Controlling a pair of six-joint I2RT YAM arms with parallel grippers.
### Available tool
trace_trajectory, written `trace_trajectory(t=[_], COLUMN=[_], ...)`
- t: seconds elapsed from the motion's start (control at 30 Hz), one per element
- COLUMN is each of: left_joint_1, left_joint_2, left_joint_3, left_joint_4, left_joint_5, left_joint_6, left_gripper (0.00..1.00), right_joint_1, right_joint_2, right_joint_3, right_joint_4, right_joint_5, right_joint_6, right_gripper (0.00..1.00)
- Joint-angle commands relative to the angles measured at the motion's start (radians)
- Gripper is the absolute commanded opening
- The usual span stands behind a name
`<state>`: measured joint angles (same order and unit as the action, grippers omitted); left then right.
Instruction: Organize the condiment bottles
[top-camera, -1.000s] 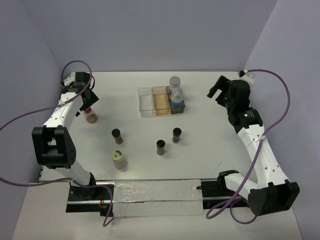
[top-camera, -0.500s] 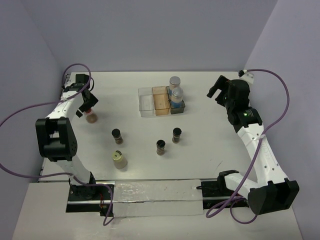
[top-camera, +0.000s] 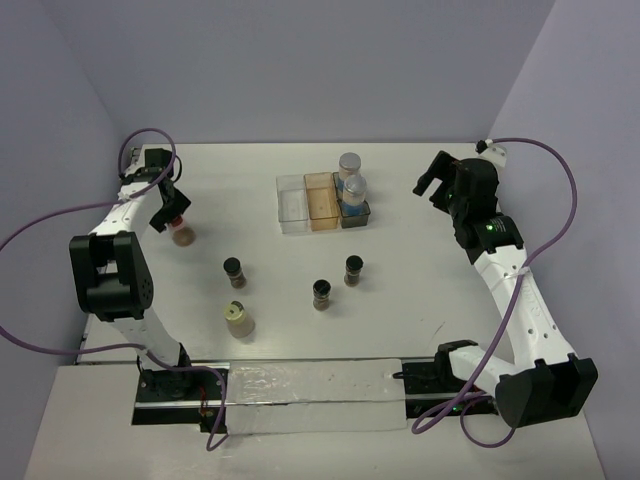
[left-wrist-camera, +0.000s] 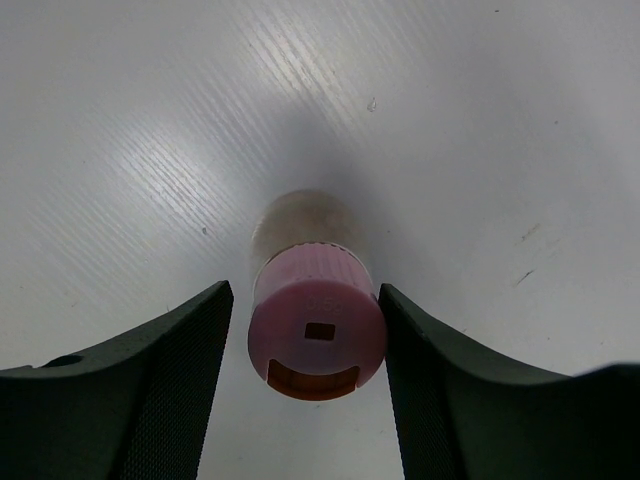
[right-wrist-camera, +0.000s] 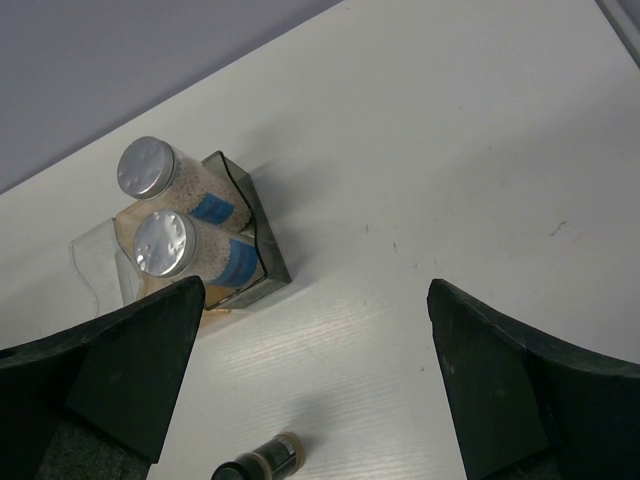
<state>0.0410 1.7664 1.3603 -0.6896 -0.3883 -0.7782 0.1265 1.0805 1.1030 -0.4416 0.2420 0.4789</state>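
Note:
A pink-capped bottle (top-camera: 182, 233) stands upright at the far left of the table. My left gripper (top-camera: 172, 213) is open and straddles its cap (left-wrist-camera: 317, 330); the right finger is at the cap's edge and the left finger stands a little apart. Two clear blue-labelled bottles (top-camera: 349, 165) (top-camera: 353, 190) stand in the grey compartment (top-camera: 357, 214), also in the right wrist view (right-wrist-camera: 165, 175) (right-wrist-camera: 195, 250). Three dark jars (top-camera: 233, 270) (top-camera: 321, 293) (top-camera: 353, 269) and a cream-capped bottle (top-camera: 238, 319) stand mid-table. My right gripper (top-camera: 432, 181) is open and empty, right of the tray.
The tray's clear compartment (top-camera: 291, 205) and amber compartment (top-camera: 321, 198) hold no bottles. One dark jar (right-wrist-camera: 262, 462) shows below the right gripper's jaws. A clear plastic strip (top-camera: 310, 392) lies along the near edge between the arm bases. Walls close the back and sides.
My left wrist has moved down and slightly left over the pink-capped bottle. The bottles and the right arm have barely moved.

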Motion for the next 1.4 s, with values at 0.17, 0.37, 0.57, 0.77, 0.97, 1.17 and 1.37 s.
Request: trace_trajectory(t=[0.17, 0.37, 0.57, 0.77, 0.97, 1.17, 1.37], left_joint_1=[0.005, 0.006, -0.003, -0.135, -0.335, -0.495, -0.561], left_joint_2=[-0.018, -0.016, -0.021, -0.044, 0.051, 0.237, 0.381], left_joint_3=[-0.012, -0.012, 0.020, 0.177, 0.488, 0.798, 0.967], left_joint_4=[0.042, 0.047, 0.017, -0.059, -0.190, -0.263, -0.243], left_joint_5=[0.046, 0.059, 0.046, -0.008, -0.021, -0.026, 0.034], left_joint_6=[0.012, 0.019, 0.039, 0.124, 0.204, 0.266, 0.294], left_gripper=[0.68, 0.54, 0.10, 0.10, 0.10, 0.10, 0.10], right_joint_1=[0.005, 0.005, 0.007, 0.006, 0.007, 0.008, 0.013], right_joint_2=[-0.008, -0.004, -0.001, 0.001, 0.001, -0.002, 0.000], right_joint_3=[0.017, 0.020, 0.020, 0.017, 0.021, 0.023, 0.028], right_joint_4=[0.037, 0.037, 0.039, 0.043, 0.037, 0.026, 0.016], right_joint_5=[-0.006, -0.004, -0.007, -0.010, -0.013, -0.007, 0.003], right_joint_6=[0.004, 0.006, 0.008, 0.014, 0.015, 0.015, 0.013], right_gripper=[1.00, 1.00, 1.00, 1.00, 1.00, 1.00, 1.00])
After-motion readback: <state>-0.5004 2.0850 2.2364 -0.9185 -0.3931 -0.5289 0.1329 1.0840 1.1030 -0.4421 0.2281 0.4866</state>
